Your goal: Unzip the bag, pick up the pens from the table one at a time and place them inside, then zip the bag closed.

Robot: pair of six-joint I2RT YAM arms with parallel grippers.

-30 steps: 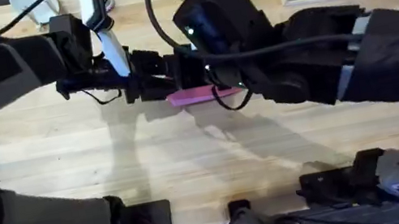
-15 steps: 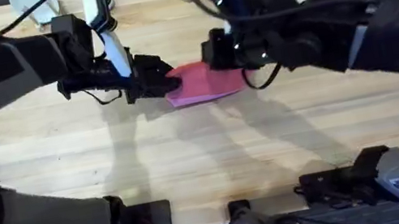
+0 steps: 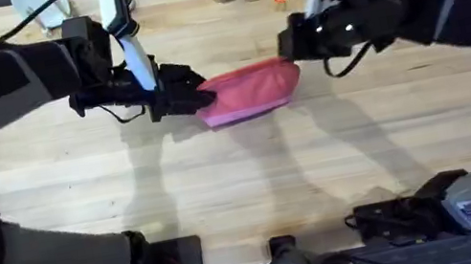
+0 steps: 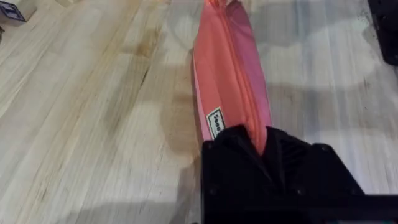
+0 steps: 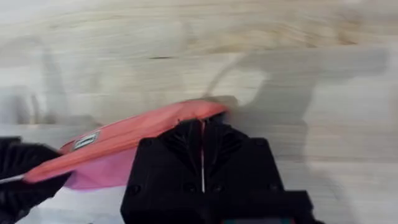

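Pink pouch is held up lengthwise above the light wood counter, mid-counter toward the far side, zip seam on top w/ a small white label near my left end. My left gripper is clamped on the pouch's left end; in left wrist view the fabric is pinched between the black fingers. My right gripper sits at the pouch's right end, fingers pressed together; can't tell if anything is pinched between them.
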